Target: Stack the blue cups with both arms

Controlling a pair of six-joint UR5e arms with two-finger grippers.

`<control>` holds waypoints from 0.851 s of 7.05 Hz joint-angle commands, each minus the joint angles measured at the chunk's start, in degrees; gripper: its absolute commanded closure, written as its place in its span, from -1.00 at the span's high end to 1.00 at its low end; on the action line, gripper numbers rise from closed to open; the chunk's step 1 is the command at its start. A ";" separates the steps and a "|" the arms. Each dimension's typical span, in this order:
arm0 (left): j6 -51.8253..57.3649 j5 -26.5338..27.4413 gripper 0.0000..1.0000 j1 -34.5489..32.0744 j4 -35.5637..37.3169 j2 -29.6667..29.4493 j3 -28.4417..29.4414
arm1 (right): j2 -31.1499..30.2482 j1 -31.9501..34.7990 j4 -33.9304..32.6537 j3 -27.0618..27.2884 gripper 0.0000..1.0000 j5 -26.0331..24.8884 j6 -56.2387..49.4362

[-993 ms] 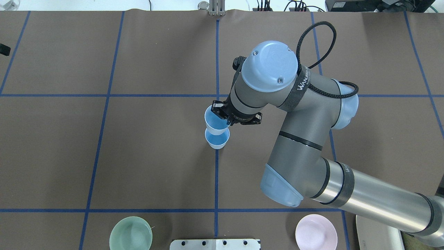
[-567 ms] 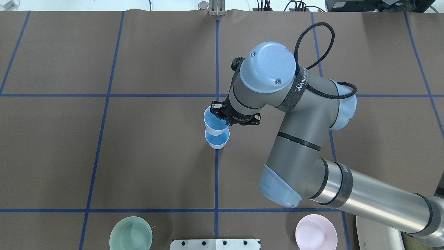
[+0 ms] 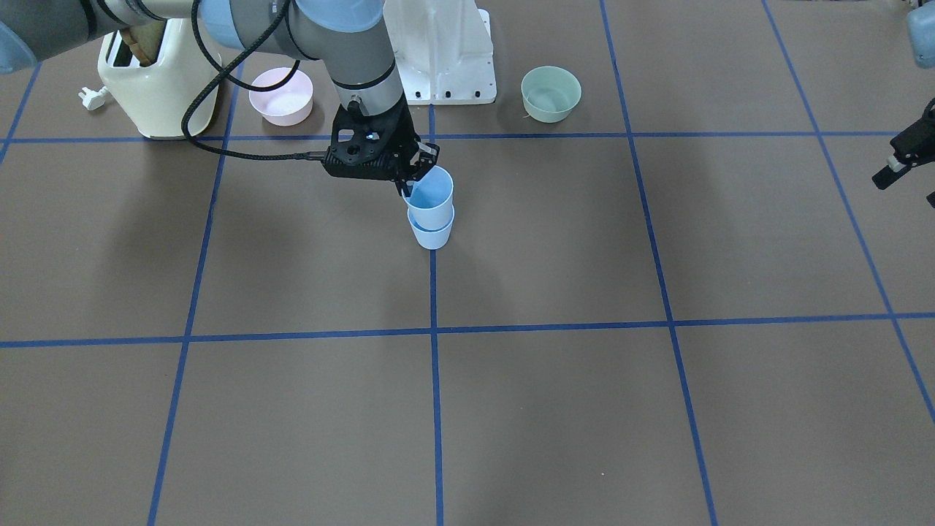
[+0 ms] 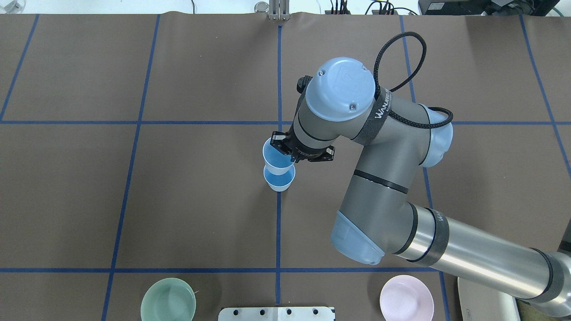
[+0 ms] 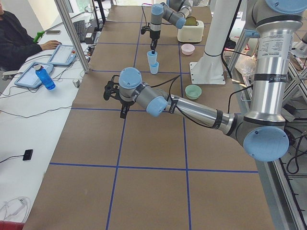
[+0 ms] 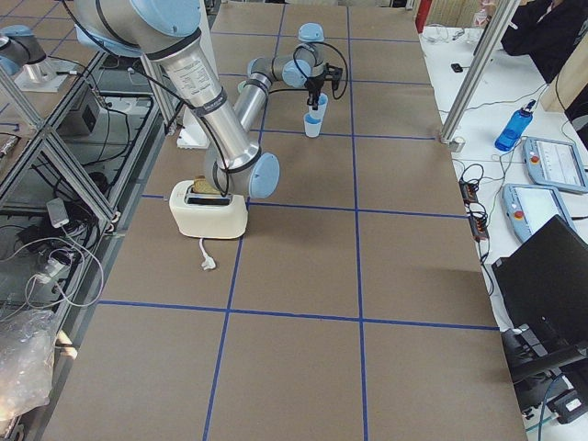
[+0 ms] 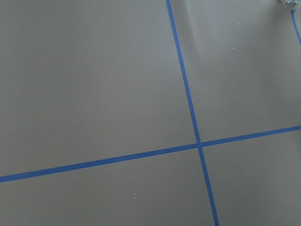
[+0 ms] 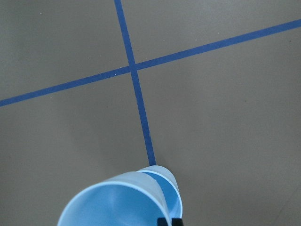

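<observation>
My right arm point(image 4: 392, 187) stretches over the middle of the table point(image 4: 134, 200). The left arm point(image 5: 192, 109) sits well apart toward the left end, so the right one is plainly nearer the work. The lower cup point(image 3: 431, 234) stands upright on the centre tape line point(image 3: 435, 292). The upper cup point(image 3: 432, 196) hangs directly above it, mouth up, its long axis near vertical with a slight lean. Its base seems just inside the lower rim, though I can't swear how deep from these angles. The right gripper point(image 3: 409, 186) is clamped on the upper cup's rim, one finger inside the cup. So I reckon it's straight down, then let go. As for the left gripper point(image 3: 902, 157), it's spread wide open.
</observation>
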 commanded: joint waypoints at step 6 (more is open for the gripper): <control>-0.09 0.08 0.95 0.04 -0.32 0.15 0.10 | -0.29 -1.77 0.13 -0.28 -1.00 -1.61 -0.01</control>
